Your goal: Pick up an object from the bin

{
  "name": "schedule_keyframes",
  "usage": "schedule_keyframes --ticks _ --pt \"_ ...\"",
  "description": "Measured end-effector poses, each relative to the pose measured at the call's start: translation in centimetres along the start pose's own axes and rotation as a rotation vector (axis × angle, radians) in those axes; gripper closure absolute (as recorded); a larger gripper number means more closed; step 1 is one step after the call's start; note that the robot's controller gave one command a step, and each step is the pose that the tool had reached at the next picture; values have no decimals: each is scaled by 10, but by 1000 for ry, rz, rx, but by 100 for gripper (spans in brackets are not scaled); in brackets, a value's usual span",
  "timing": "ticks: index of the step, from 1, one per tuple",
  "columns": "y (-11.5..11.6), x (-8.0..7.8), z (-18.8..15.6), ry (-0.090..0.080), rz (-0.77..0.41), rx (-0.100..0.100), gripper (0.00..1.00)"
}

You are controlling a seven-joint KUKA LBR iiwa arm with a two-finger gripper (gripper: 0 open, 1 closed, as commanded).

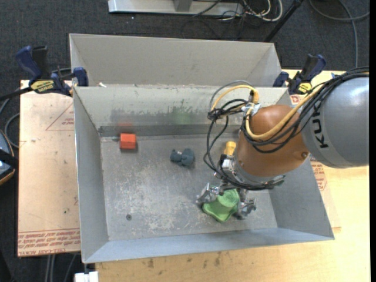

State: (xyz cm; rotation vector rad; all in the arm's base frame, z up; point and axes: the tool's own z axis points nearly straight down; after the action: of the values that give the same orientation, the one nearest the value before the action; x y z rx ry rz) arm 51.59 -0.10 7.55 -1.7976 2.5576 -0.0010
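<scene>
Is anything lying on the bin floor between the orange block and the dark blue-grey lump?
No. In the camera view, the stretch between the orange block and the blue-grey lump is bare bin floor.

One camera sits above the grey metal bin (pixel 176 57) and looks down at a slight tilt, so the bin's far wall shows its inner face. It stands back enough to frame the whole bin. The arm (pixel 346 122) enters from the bin's right.
</scene>
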Motion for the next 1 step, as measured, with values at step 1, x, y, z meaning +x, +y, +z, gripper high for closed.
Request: schedule_keyframes --ticks 1 --pt "0 0 0 1 0 -1 100"
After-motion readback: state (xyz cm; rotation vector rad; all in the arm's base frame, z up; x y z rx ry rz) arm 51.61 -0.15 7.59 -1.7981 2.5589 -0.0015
